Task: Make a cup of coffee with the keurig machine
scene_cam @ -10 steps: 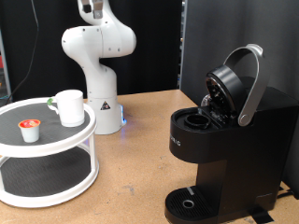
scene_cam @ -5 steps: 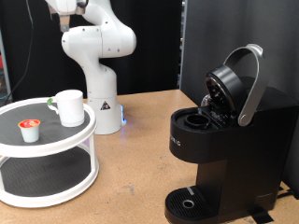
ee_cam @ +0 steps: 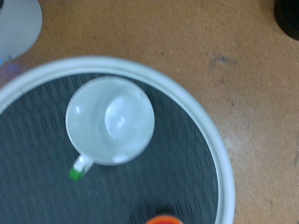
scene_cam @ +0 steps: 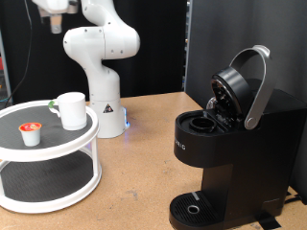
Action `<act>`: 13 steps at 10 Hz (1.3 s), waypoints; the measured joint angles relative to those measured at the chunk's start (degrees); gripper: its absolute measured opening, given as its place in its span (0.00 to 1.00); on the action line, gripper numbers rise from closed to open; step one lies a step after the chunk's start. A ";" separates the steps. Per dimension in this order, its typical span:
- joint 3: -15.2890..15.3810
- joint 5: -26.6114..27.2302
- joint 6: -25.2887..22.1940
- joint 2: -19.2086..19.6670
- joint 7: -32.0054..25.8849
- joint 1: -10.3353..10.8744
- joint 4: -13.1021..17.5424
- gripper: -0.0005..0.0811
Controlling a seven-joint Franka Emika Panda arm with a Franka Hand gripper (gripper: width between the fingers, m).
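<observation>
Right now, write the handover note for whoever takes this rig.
Hand: high at the exterior view's top left, above the tiered tray; nothing seen between its fingers.
White mug: upright and empty on the tray's top shelf, not yet at the machine.
Pod with red top: beside the mug on that shelf.
Keurig machine: lid raised, pod chamber open, round drip tray bare.
</observation>
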 joint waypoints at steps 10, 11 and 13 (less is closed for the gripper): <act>-3.88 -0.77 6.30 6.08 1.71 -0.41 2.75 0.99; -3.88 -0.77 6.18 7.56 1.69 -0.39 3.69 0.99; -3.87 -0.96 6.03 10.01 0.91 -0.36 4.95 0.99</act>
